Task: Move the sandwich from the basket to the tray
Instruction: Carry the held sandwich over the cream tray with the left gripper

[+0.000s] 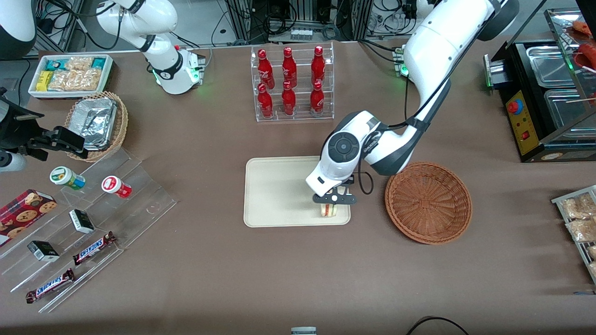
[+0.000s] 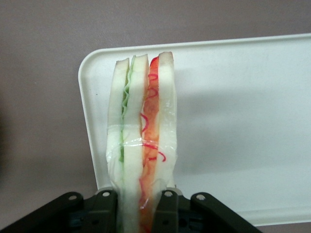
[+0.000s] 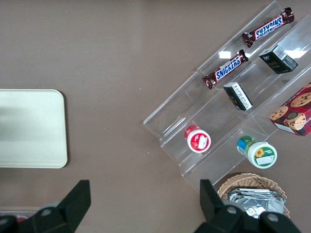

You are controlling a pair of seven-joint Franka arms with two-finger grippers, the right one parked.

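The gripper (image 1: 334, 201) hangs low over the tray (image 1: 274, 195), at the corner nearest the wicker basket (image 1: 428, 202), jaws pinching the sandwich (image 2: 143, 141) upright on its edge. I reckon that's risky: it sits so near the tray's rim that, let go standing, the wedge could topple outward onto the desk (image 1: 298, 279).

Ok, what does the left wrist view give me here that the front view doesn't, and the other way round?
Only the left wrist view shows the sandwich's green and red filling layers up close, with the fingers pressed against its bread. Only the front view shows the empty basket beside the tray and the bottle rack. Both show the claw shut on the sandwich over the tray's corner.
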